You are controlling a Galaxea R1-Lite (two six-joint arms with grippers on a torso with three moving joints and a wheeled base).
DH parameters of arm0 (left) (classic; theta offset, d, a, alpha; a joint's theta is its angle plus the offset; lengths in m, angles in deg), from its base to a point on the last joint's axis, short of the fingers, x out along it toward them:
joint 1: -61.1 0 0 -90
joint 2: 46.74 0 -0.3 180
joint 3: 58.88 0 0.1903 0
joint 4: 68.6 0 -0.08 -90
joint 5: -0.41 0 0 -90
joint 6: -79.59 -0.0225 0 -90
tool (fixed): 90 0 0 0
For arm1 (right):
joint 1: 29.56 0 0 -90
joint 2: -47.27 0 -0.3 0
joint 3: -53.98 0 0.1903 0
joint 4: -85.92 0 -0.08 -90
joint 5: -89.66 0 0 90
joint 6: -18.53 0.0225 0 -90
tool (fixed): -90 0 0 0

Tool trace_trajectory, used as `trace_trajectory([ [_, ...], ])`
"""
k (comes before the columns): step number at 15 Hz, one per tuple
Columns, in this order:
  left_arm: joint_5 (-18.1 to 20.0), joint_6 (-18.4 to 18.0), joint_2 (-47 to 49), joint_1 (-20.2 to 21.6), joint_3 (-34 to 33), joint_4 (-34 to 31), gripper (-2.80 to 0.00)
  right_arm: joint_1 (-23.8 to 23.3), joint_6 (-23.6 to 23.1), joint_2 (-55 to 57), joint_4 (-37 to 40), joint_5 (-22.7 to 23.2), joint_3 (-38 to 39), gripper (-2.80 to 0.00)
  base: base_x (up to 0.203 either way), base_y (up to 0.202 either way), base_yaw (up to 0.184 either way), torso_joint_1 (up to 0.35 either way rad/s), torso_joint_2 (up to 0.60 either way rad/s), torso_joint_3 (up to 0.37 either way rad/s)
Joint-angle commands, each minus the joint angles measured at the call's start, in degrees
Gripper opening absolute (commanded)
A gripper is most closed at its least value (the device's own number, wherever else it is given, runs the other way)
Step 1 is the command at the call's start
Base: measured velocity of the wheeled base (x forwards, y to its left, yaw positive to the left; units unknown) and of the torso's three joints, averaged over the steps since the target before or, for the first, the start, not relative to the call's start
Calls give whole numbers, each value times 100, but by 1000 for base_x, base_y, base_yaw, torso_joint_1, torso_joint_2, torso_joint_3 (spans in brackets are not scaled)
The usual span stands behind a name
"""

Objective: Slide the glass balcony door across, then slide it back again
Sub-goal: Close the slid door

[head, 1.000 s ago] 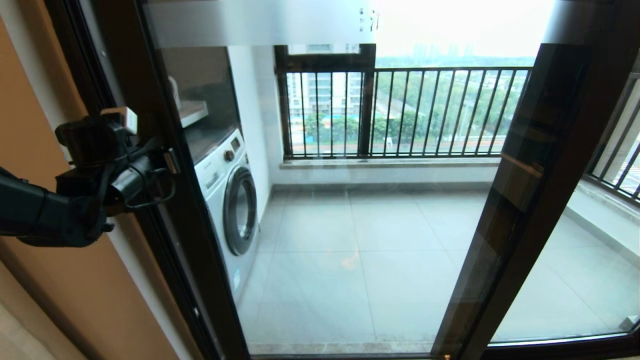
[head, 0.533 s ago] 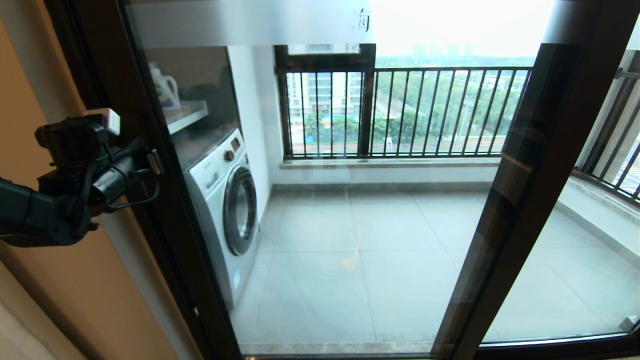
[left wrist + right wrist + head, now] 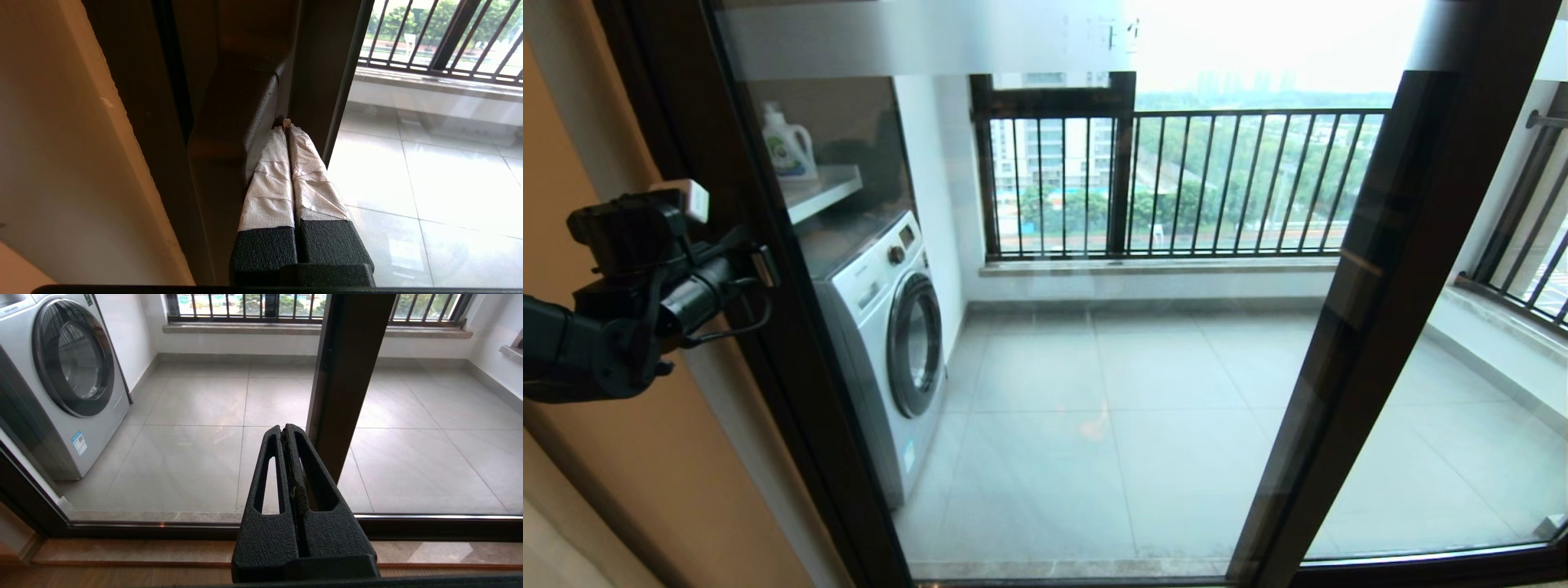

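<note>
The glass balcony door [image 3: 792,343] is a tall clear pane in a dark frame, and its left stile stands close to the wall jamb. My left gripper [image 3: 761,266] is shut, with its white-taped fingertips [image 3: 282,134] tucked into the gap between the door's short dark bar handle [image 3: 233,134] and the frame [image 3: 310,81], pressing against the handle. Nothing is between its fingers. My right gripper [image 3: 284,430] is shut and empty; it hangs low in front of the glass beside a dark upright stile [image 3: 347,375], and does not show in the head view.
A tan wall [image 3: 613,490] lies to the left of the jamb. Behind the glass stand a white washing machine [image 3: 894,327], a detergent bottle [image 3: 788,147] on a shelf, and the barred balcony railing [image 3: 1217,180]. A second dark stile [image 3: 1380,327] rises at the right. The floor track [image 3: 122,530] runs along the bottom.
The door's left stile and my left gripper have moved left together towards the wall. More of the washing machine and the detergent bottle now shows through the glass.
</note>
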State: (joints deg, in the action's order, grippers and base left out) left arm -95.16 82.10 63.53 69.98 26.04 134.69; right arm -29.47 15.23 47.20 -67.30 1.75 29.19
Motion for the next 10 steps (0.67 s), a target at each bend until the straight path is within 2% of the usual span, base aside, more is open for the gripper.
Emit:
trace_trajectory([
  [1, -14, -4, 82, 88, 6, 27, -280, 0, -4, 7, 2, 2, -3, -280, 0, 0, 0, 0, 0, 0],
  [8, 54, 9, 45, 228, 108, 27, -280, 0, -4, 0, 2, 2, 2, -280, 0, 0, 0, 0, 0, 0],
  [10, 287, 32, -239, 221, 83, 57, -280, 0, -4, 7, 2, 2, -1, -280, 0, 0, 0, 0, 0, 0],
])
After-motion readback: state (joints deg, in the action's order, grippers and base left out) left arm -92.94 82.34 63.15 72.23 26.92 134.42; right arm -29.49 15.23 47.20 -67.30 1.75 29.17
